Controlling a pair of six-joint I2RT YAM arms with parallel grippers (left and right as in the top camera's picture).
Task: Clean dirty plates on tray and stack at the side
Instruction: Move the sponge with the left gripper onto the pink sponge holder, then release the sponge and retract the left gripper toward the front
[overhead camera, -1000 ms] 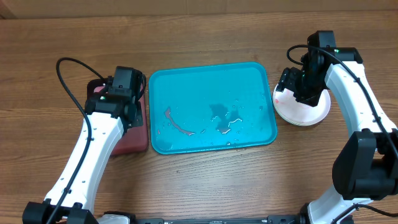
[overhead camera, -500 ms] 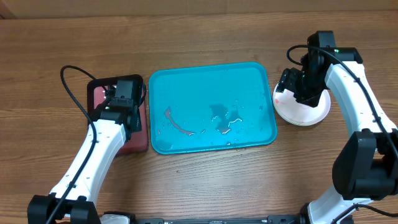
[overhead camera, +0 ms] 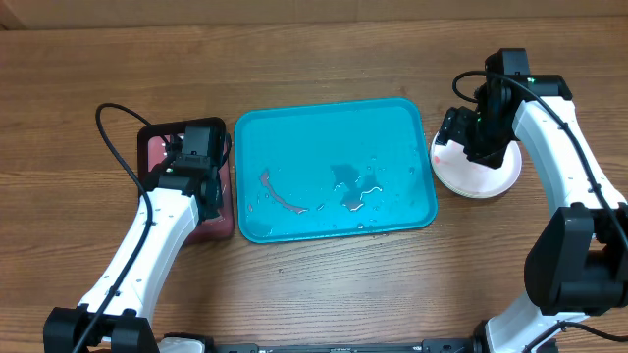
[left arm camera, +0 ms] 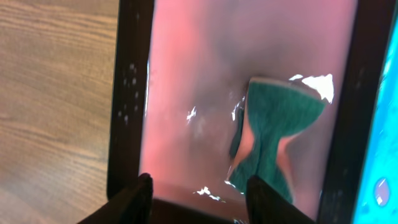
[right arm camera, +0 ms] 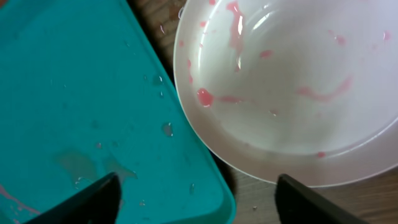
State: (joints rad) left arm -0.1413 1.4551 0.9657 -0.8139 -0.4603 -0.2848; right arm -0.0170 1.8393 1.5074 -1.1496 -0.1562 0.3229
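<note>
The turquoise tray [overhead camera: 314, 137] lies mid-table and holds no plates, only water drops and a red smear [overhead camera: 280, 196]. A white plate [overhead camera: 486, 179] with pink smears sits on the table just right of the tray. It also shows in the right wrist view [right arm camera: 292, 81], beside the tray's corner [right arm camera: 74, 81]. The blue and yellow plates are not in view. My right gripper [overhead camera: 459, 137] [right arm camera: 196, 186] is open and empty above the plate's left edge. My left gripper [overhead camera: 204, 181] [left arm camera: 198, 186] is open and empty over the pink tray.
The black-rimmed pink tray [overhead camera: 149, 147] [left arm camera: 130, 93] lies left of the turquoise tray, wet, with a green sponge [left arm camera: 277, 134] in it. The turquoise tray's edge [left arm camera: 382, 186] is close on its right. Bare wood table lies all around.
My left arm drew back a little toward the near side, uncovering more of the pink tray, and is still moving. The right arm and plate have not moved.
</note>
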